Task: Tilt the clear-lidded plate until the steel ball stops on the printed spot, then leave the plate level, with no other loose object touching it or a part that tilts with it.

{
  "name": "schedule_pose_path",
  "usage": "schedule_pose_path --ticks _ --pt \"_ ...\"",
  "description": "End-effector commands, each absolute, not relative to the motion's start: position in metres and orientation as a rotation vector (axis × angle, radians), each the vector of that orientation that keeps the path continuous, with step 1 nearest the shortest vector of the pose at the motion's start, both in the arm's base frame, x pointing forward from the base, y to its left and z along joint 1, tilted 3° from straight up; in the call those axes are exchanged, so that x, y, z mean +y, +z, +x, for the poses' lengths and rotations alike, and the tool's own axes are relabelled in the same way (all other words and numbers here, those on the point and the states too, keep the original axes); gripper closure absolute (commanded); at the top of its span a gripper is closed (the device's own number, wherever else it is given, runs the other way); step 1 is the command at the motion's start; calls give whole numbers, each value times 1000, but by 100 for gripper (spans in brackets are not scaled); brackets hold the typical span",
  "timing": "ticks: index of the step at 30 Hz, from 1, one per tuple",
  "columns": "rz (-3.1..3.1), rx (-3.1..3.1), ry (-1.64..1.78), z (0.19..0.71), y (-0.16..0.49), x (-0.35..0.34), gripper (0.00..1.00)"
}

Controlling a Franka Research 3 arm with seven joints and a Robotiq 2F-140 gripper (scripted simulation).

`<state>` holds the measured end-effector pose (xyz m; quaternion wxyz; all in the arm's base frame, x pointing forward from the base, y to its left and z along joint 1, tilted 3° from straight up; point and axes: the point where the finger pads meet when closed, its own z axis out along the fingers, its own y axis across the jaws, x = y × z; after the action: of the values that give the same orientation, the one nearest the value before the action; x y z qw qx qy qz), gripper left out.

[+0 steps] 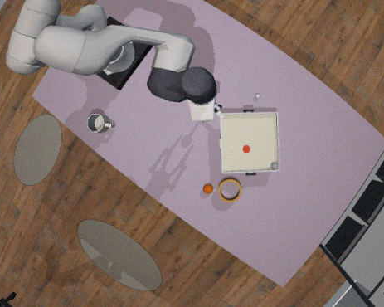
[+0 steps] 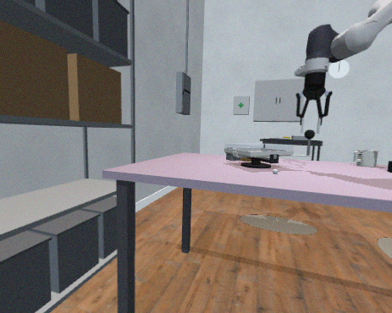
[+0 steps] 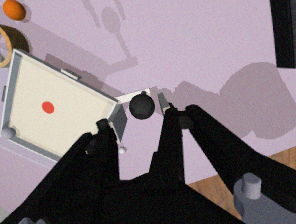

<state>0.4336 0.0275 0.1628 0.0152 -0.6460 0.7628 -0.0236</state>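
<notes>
The clear-lidded plate (image 1: 228, 141) stands on the pink table (image 1: 328, 174), near the middle of the tabletop and a little toward its right part in the top view, and it rests on a dark round foot (image 2: 256, 164). In the exterior view the plate looks close to level, but I cannot tell this exactly. The printed red spot (image 1: 246, 148) is near the centre of the cream floor of the plate, and the steel ball (image 1: 274, 165) lies well apart from it, in one corner of the plate. A short stick with a black knob (image 3: 141, 106) stands up just beside another corner of the plate. The gripper (image 2: 312, 123) hangs above this knob, with its fingers partly apart and one on each side of it; they hold nothing, and a gap is visible between the fingertips and the knob. An orange ball (image 1: 207, 188) and a wooden ring (image 1: 230, 190) lie on the table near one side of the plate, close to the long edge of the tabletop, and do not touch it. A small white ball (image 1: 257, 95) lies near the opposite side. A metal mug (image 1: 97, 123) stands well apart, toward the end of the table where the base of the arm is.
</notes>
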Motion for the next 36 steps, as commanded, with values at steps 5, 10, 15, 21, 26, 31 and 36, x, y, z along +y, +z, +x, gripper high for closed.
schedule_pose_path --ticks 5,10,15,21,26,31,36 --pt "-2015 2368 -71 433 162 29 64" --pt "-2015 2368 -71 433 162 29 64" --pt "-2015 2368 -71 433 162 29 64" --pt "-2015 2368 -71 433 162 29 64" --pt "-2015 2368 -71 434 161 29 64" --pt "-2015 2368 -71 434 160 29 64" --pt "-2015 2368 -71 434 158 29 64"
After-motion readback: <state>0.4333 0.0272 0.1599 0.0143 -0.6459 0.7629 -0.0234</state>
